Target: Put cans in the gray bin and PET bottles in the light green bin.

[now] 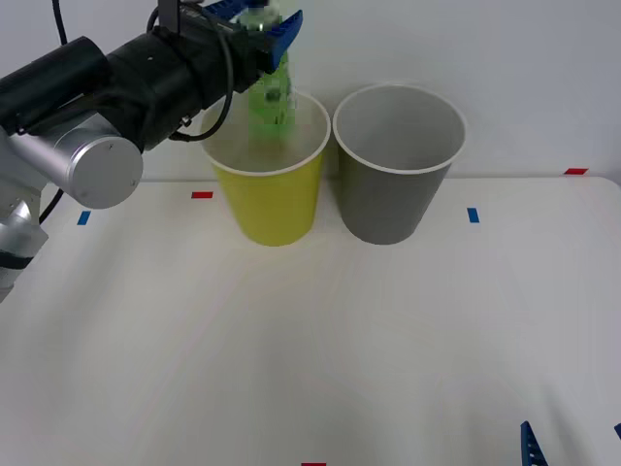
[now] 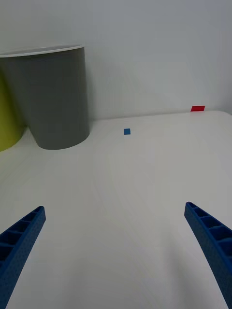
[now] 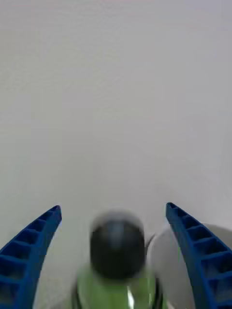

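Two round tapered plastic bins stand side by side near the far edge of the white table (image 1: 320, 369), close but not clearly touching: the yellow-green bin with white rim (image 1: 269, 199) on the robot's left, the dark gray bin with white rim (image 1: 396, 199) on its right. The left gripper (image 1: 254, 21) hangs directly over the yellow-green bin's mouth, blue ribbed fingers spread wide, no contact with the small clear-green plastic bottle with black cap and bright green label (image 1: 271, 92). That bottle sits between and below the fingers, blurred, its lower part already at or inside the rim; probably mid-drop, just let go. In the left wrist view the black cap (image 3: 117, 250) is centred between the open fingers, apart from both. Placement makes sense: the gripper is centred over the opening so the bottle lands inside rather than clipping the rim. Gray bin looks empty as far as its pale inside shows; no cans visible anywhere. Yellow-green bin's bottom is hidden, contents cannot be told beyond the bottle going in. Right gripper (image 2: 116, 256) is parked low at the near right of the table, fingers wide apart, holding nothing, facing the gray bin.
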Robot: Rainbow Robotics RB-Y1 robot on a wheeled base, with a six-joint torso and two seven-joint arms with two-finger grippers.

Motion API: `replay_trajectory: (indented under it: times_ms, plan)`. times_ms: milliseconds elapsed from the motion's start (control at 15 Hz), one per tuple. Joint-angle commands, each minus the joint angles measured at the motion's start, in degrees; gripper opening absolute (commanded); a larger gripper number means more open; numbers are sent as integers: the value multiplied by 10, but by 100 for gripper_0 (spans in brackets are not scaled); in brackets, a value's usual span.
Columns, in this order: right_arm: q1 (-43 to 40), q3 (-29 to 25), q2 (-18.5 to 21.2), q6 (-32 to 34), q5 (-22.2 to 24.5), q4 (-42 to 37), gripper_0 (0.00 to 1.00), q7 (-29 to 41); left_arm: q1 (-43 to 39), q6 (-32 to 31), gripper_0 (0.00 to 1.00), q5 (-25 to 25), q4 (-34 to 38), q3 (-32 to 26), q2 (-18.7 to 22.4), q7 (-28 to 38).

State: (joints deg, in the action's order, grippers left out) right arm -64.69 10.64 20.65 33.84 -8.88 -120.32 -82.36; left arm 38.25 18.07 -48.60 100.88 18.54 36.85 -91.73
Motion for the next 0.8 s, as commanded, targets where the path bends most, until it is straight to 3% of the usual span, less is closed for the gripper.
replay_trajectory:
  times_ms: [67,800]
  plan:
    - [0,0,0,0,0,0,100,0,6,0,100,0,0,0,2,1]
    - [0,0,0,0,0,0,100,0,6,-1,100,-3,9,-1,9,1]
